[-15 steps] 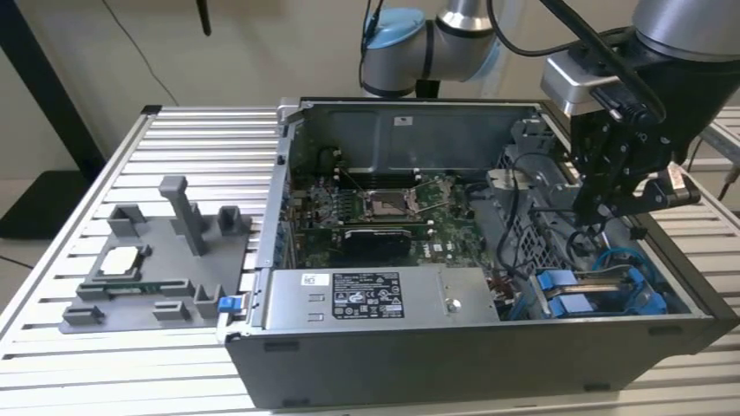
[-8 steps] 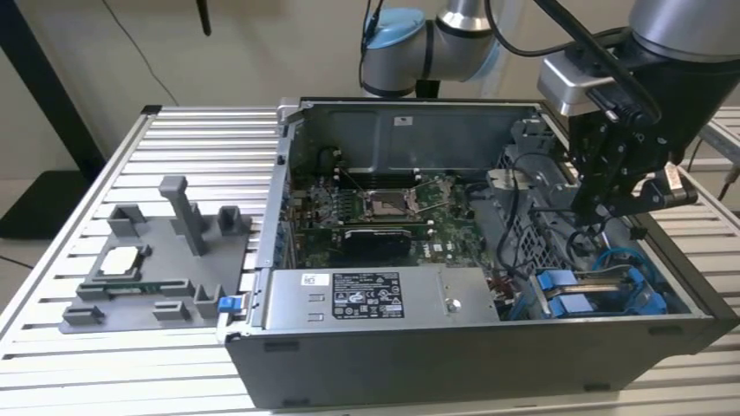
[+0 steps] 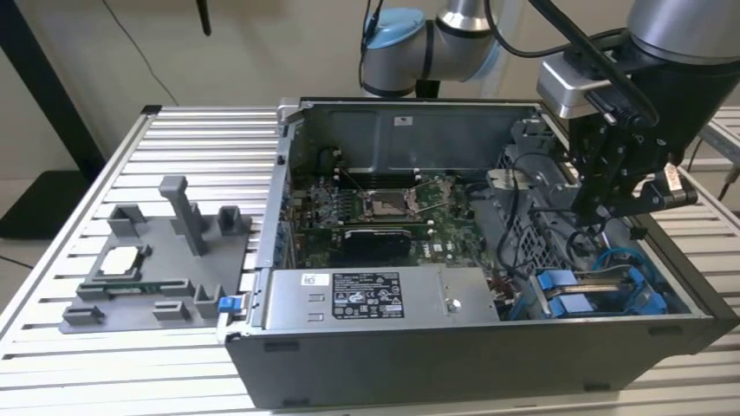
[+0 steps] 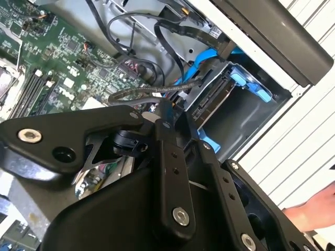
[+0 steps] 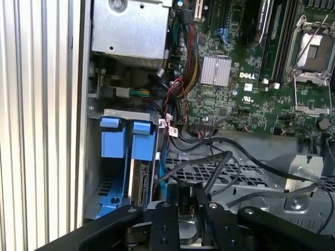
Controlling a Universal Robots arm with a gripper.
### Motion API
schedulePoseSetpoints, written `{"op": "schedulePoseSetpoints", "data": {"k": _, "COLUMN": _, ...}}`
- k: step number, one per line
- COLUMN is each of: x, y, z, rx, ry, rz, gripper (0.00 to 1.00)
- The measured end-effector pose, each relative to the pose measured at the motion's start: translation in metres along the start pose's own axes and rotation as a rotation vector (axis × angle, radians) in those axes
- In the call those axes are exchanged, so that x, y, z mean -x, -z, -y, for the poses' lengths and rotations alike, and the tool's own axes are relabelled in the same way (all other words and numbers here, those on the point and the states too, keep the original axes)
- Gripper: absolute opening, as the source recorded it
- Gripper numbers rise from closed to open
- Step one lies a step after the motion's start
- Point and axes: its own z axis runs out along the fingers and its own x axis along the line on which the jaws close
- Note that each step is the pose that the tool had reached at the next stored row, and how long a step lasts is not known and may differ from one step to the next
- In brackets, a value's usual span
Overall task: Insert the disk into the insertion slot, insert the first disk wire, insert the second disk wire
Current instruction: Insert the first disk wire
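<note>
The disk (image 5: 140,184) sits on edge inside the insertion slot (image 5: 121,114), its bright blue carrier tabs (image 5: 143,141) at the opening. In the exterior view the slot (image 3: 584,295) is at the case's front right corner, and my gripper (image 3: 598,218) hangs just behind it, near the height of the case's open top. In the first wrist view my gripper (image 5: 187,209) is shut on a black connector (image 5: 186,201) of a dark disk wire (image 5: 222,162), a short way from the disk's rear edge. A blue wire (image 4: 205,61) runs beside the bay (image 4: 230,102).
The grey power-supply box (image 3: 370,295) lies along the case's front wall, with the green motherboard (image 3: 382,208) behind it. Loose black cables (image 3: 526,217) cross a perforated cage (image 5: 246,180). A grey fixture (image 3: 162,269) stands on the slatted table. A person's hand (image 4: 310,213) rests outside the case.
</note>
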Motion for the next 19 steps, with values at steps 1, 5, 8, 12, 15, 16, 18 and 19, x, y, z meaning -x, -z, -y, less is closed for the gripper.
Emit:
{"op": "schedulePoseSetpoints", "data": {"k": 1, "x": 0.0000, "y": -0.0001, "z": 0.0000, "rx": -0.0003, "ry": 0.000, "rz": 0.0002, "gripper": 1.00}}
{"op": "schedulePoseSetpoints", "data": {"k": 5, "x": 0.0000, "y": 0.0002, "z": 0.0000, "rx": -0.0004, "ry": 0.000, "rz": 0.0008, "gripper": 1.00}}
{"op": "schedulePoseSetpoints", "data": {"k": 8, "x": 0.0000, "y": 0.0008, "z": 0.0001, "rx": -0.0004, "ry": 0.000, "rz": 0.0007, "gripper": 1.00}}
{"op": "schedulePoseSetpoints", "data": {"k": 12, "x": 0.0001, "y": 0.0008, "z": 0.0001, "rx": -0.0021, "ry": 0.000, "rz": 0.0005, "gripper": 1.00}}
{"op": "schedulePoseSetpoints", "data": {"k": 15, "x": 0.0001, "y": 0.0007, "z": -0.0002, "rx": -0.0036, "ry": 0.000, "rz": 0.0004, "gripper": 1.00}}
{"op": "schedulePoseSetpoints", "data": {"k": 16, "x": 0.0001, "y": 0.0006, "z": -0.0004, "rx": -0.0038, "ry": 0.000, "rz": 0.0004, "gripper": 1.00}}
{"op": "schedulePoseSetpoints", "data": {"k": 18, "x": 0.0001, "y": 0.0007, "z": -0.0008, "rx": -0.0041, "ry": 0.000, "rz": 0.0003, "gripper": 1.00}}
{"op": "schedulePoseSetpoints", "data": {"k": 19, "x": 0.0002, "y": 0.0007, "z": -0.0011, "rx": -0.0043, "ry": 0.000, "rz": 0.0002, "gripper": 0.00}}
